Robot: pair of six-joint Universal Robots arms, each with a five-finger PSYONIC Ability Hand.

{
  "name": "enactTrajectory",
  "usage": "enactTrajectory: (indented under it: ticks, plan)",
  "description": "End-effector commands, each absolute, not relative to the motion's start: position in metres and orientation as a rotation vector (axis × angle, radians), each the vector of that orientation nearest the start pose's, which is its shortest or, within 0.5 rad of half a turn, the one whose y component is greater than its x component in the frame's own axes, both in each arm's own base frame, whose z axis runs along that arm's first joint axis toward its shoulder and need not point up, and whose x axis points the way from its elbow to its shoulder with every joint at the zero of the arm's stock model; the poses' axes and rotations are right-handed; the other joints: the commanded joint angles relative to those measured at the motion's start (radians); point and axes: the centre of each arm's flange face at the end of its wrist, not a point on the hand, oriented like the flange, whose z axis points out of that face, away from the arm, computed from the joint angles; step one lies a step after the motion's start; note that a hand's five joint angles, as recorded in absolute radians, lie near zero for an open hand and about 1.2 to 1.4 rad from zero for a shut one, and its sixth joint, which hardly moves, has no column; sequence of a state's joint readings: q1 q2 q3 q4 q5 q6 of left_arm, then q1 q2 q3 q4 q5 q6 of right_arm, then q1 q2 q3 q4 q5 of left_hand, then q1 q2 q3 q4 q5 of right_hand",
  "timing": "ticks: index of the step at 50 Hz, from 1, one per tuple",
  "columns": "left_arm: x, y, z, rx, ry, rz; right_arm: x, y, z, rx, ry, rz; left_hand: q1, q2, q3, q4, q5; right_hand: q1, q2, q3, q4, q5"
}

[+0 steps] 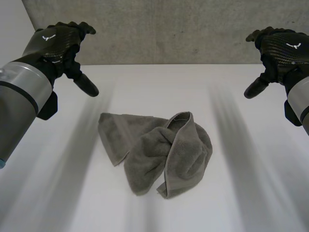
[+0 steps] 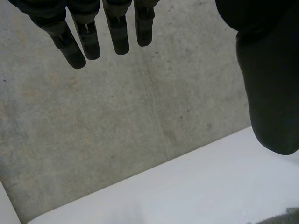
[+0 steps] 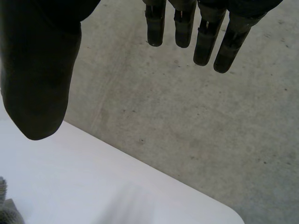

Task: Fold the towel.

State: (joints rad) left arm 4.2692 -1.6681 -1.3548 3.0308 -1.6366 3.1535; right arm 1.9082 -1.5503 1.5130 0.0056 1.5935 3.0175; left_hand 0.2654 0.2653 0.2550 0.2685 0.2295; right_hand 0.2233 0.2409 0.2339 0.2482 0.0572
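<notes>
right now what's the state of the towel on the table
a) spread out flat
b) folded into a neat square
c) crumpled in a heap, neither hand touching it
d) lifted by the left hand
C: the grey towel lies bunched and twisted on the white table, while the left hand and right hand hover open, well apart from it.

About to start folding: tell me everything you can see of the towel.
The towel is grey, terry cloth by its look, and lies crumpled in the middle of the white table. Its left part is fairly flat with a corner showing. Its right part is bunched, with a hemmed edge twisted over the heap. Only the table touches it. The left hand and right hand are open and apart from it.
</notes>
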Motion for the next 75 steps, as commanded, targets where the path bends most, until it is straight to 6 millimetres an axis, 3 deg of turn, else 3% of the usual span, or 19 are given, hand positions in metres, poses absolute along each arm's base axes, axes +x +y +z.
enactTrajectory:
  ticks: [1, 3, 16, 18, 26, 32, 36, 37, 40, 44, 48, 51, 53, 62, 65, 67, 68, 71, 75]
  plan:
    - [-0.254, -0.239, 0.310, 0.541, 2.422, -2.280, 0.236, -0.238, 0.304, -0.775, 2.093, -2.019, -0.064, -0.064, -0.053, -0.067, -0.202, -0.049, -0.066, -0.059, -0.074, -0.057]
    - [-0.258, -0.245, 0.276, 0.643, 2.454, -2.137, 0.238, -0.233, 0.295, -0.856, 2.115, -1.962, -0.069, -0.069, -0.059, -0.073, -0.208, -0.049, -0.066, -0.059, -0.074, -0.057]
    - [-0.297, -0.270, 0.175, 0.934, 2.505, -1.931, 0.294, -0.175, 0.222, -1.135, 1.910, -1.766, -0.052, -0.052, -0.042, -0.055, -0.191, -0.049, -0.066, -0.059, -0.074, -0.057]
    - [-0.302, -0.269, 0.166, 0.964, 2.529, -1.911, 0.304, -0.166, 0.199, -1.203, 1.880, -1.741, -0.049, -0.049, -0.039, -0.052, -0.188, -0.049, -0.066, -0.059, -0.074, -0.057]
    - [-0.315, -0.255, 0.142, 1.081, 2.592, -1.844, 0.318, -0.152, 0.148, -1.459, 1.888, -1.662, -0.026, -0.026, -0.015, -0.029, -0.164, 0.046, 0.028, 0.035, 0.021, 0.037]
    - [-0.322, -0.251, 0.125, 1.120, 2.612, -1.804, 0.313, -0.163, 0.143, -1.539, 1.955, -1.731, 0.179, 0.179, 0.190, 0.176, 0.041, 0.334, 0.317, 0.324, 0.309, 0.326]
    - [-0.325, -0.253, 0.116, 1.122, 2.620, -1.780, 0.308, -0.162, 0.153, -1.547, 1.957, -1.782, 0.329, 0.329, 0.339, 0.326, 0.190, 0.752, 0.735, 0.742, 0.728, 0.744]
    - [-0.327, -0.253, 0.115, 1.124, 2.617, -1.779, 0.306, -0.159, 0.164, -1.530, 1.937, -1.815, 0.591, 0.591, 0.602, 0.588, 0.453, 0.894, 0.876, 0.883, 0.869, 0.885]
    - [-0.326, -0.253, 0.116, 1.114, 2.612, -1.782, 0.298, -0.149, 0.178, -1.521, 1.888, -1.840, 0.767, 0.767, 0.778, 0.764, 0.629, 1.120, 1.103, 1.110, 1.095, 1.112]
    - [-0.323, -0.263, 0.129, 1.032, 2.555, -1.843, 0.286, -0.157, 0.188, -1.508, 1.855, -1.864, 1.127, 1.127, 1.138, 1.124, 0.989, 1.173, 1.155, 1.162, 1.148, 1.165]
    - [-0.316, -0.273, 0.148, 0.927, 2.488, -1.918, 0.263, -0.183, 0.199, -1.564, 1.822, -1.870, 1.131, 1.131, 1.141, 1.128, 0.992, 1.173, 1.155, 1.162, 1.148, 1.165]
    - [-0.301, -0.285, 0.165, 0.814, 2.438, -1.955, 0.256, -0.190, 0.202, -1.608, 1.820, -1.850, 1.131, 1.131, 1.141, 1.128, 0.992, 1.173, 1.155, 1.162, 1.148, 1.165]
    - [-0.285, -0.293, 0.181, 0.737, 2.406, -1.981, 0.244, -0.210, 0.210, -1.678, 1.820, -1.832, 1.131, 1.131, 1.141, 1.128, 0.992, 1.173, 1.155, 1.162, 1.148, 1.165]
    - [-0.268, -0.275, 0.197, 0.714, 2.401, -1.978, 0.238, -0.252, 0.220, -1.798, 1.820, -1.796, 1.131, 1.131, 1.141, 1.128, 0.992, 1.173, 1.155, 1.162, 1.148, 1.165]
    - [-0.265, -0.261, 0.196, 0.734, 2.420, -1.962, 0.240, -0.260, 0.224, -1.806, 1.801, -1.824, 1.131, 1.131, 1.141, 1.128, 0.992, 0.968, 0.951, 0.958, 0.944, 0.960]
    - [-0.264, -0.254, 0.195, 0.755, 2.432, -1.953, 0.243, -0.265, 0.228, -1.800, 1.774, -1.871, 1.131, 1.131, 1.141, 1.128, 0.992, 0.472, 0.454, 0.461, 0.447, 0.463]
    - [-0.265, -0.247, 0.193, 0.781, 2.449, -1.945, 0.243, -0.265, 0.228, -1.800, 1.774, -1.872, 1.131, 1.131, 1.141, 1.128, 0.992, 0.469, 0.452, 0.459, 0.444, 0.461]
    - [-0.269, -0.233, 0.191, 0.836, 2.482, -1.946, 0.254, -0.260, 0.229, -1.787, 1.729, -1.903, 1.091, 1.091, 1.101, 1.087, 0.952, 0.043, 0.025, 0.032, 0.018, 0.034]
    - [-0.269, -0.224, 0.194, 0.843, 2.499, -1.959, 0.262, -0.251, 0.232, -1.647, 1.767, -1.882, 1.011, 1.011, 1.021, 1.008, 0.872, -0.049, -0.066, -0.059, -0.074, -0.057]
